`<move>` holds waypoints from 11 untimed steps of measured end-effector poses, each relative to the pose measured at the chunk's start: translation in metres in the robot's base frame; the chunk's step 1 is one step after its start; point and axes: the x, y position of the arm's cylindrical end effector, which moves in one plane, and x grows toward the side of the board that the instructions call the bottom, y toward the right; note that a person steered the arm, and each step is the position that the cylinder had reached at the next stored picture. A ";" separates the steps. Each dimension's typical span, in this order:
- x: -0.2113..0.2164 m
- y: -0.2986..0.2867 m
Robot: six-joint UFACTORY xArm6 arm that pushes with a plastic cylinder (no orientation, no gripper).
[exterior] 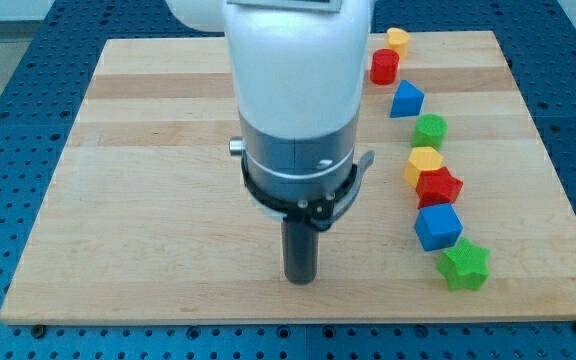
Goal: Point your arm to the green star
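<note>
The green star point(464, 265) lies on the wooden board near the view's bottom right, at the low end of a column of blocks. My tip point(300, 280) rests on the board near the view's bottom centre, well to the left of the green star and apart from every block. The white arm body hides the board's upper middle.
Above the green star run a blue cube point(437, 226), a red star point(439, 186), a yellow hexagon block point(424, 162), a green cylinder point(430, 129), a blue triangular block point(406, 99), a red cylinder point(385, 66) and a yellow block point(397, 40). The wooden board's point(148, 200) front edge lies just below the tip.
</note>
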 end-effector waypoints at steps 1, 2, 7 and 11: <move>0.024 0.019; 0.026 0.027; 0.026 0.075; 0.025 0.123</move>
